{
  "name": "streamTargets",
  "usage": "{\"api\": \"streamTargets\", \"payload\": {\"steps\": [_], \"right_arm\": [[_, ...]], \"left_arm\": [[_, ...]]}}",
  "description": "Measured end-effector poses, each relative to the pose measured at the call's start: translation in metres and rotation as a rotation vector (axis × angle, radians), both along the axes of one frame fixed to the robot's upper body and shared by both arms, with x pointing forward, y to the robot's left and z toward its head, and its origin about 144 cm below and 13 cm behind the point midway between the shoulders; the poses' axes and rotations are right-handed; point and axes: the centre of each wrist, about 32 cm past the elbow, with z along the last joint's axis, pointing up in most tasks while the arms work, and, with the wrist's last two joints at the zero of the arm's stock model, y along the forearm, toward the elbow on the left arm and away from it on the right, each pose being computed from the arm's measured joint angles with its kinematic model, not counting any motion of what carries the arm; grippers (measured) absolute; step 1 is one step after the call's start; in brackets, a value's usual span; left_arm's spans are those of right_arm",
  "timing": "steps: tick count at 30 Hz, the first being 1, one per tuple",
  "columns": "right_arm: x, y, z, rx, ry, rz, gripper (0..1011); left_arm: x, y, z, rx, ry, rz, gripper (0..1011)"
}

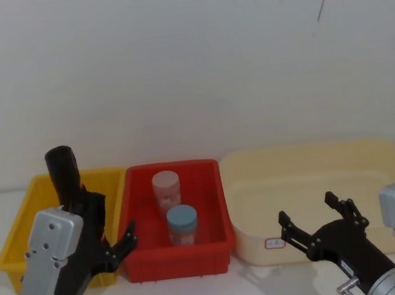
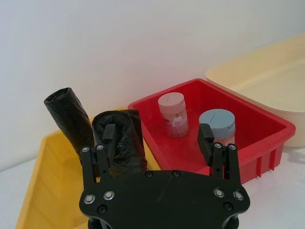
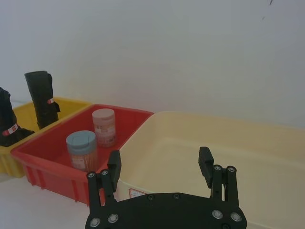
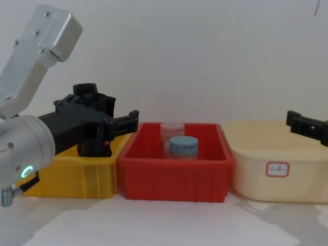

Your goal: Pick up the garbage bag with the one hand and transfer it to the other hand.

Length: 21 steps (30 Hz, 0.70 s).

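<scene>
Two black garbage bag rolls stand upright in the yellow bin (image 2: 43, 191). The nearer roll (image 2: 125, 143) is just beyond my left gripper (image 2: 157, 136), partly behind one finger (image 2: 108, 136) and not between the jaws. The farther roll (image 2: 69, 119) leans behind it. From the head view one roll (image 1: 62, 172) rises above my left gripper (image 1: 112, 220), which is open over the yellow bin (image 1: 19, 229). My right gripper (image 1: 308, 209) is open and holds nothing in front of the cream bin (image 1: 387, 151). The right wrist view shows both rolls (image 3: 42, 98) far off, with small red marks.
A red bin (image 1: 218, 250) stands in the middle, holding a blue-lidded jar (image 1: 182, 224) and a pink-lidded jar (image 1: 166, 188). The cream bin (image 4: 307, 179) on the right carries a small white label (image 4: 277, 168). A white wall closes the back; white tabletop lies in front.
</scene>
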Motion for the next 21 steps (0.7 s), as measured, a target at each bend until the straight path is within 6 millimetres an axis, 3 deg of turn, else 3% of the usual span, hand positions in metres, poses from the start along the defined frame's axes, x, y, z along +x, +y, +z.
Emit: {"api": "streamTargets", "payload": {"steps": [21], "right_arm": [[0.0, 0.0, 0.0, 0.0, 0.0, 0.0, 1001]], "left_arm": [[0.0, 0.0, 0.0, 0.0, 0.0, 0.0, 1003]]}}
